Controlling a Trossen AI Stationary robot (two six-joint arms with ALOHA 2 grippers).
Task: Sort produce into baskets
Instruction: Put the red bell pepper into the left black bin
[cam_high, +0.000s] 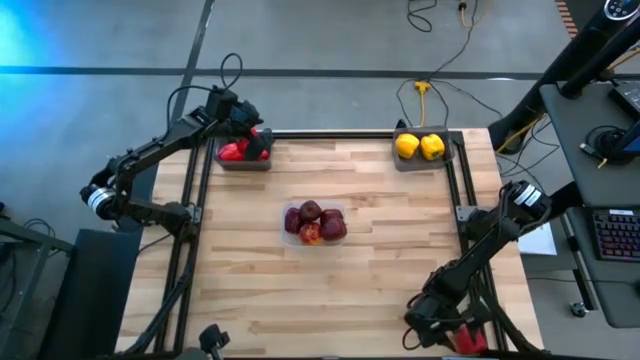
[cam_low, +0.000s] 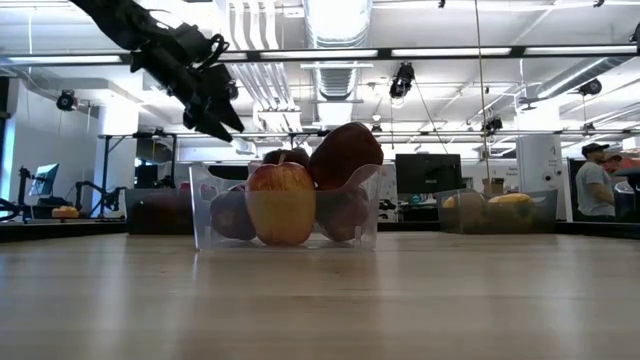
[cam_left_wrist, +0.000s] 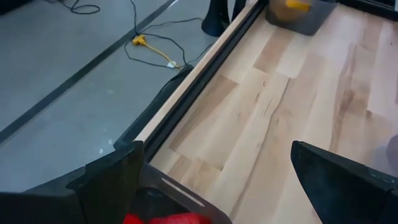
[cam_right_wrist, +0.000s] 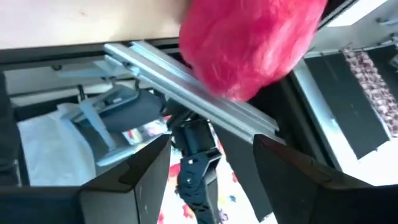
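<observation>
Several red bell peppers (cam_high: 240, 151) lie in a dark grey tray (cam_high: 262, 163) at the table's far left. My left gripper (cam_high: 247, 128) hovers open just above them; its wrist view shows one pepper's top (cam_left_wrist: 168, 219) below the open fingers (cam_left_wrist: 224, 180). Two yellow bell peppers (cam_high: 419, 146) lie in a second grey tray (cam_high: 398, 160) at the far right. Several dark red apples (cam_high: 315, 222) are piled in the clear container (cam_low: 204, 215) at the table's middle. My right gripper (cam_right_wrist: 211, 174) is open and empty over the table's near right corner (cam_high: 430, 318).
A red fuzzy object (cam_right_wrist: 249, 43) sits by a metal frame rail (cam_right_wrist: 186, 81) in front of my right gripper, over the table's near right corner. Bare wood lies between the trays and the container. Cables (cam_high: 430, 90) lie on the floor behind the table. A person (cam_low: 598, 185) stands in the room beyond.
</observation>
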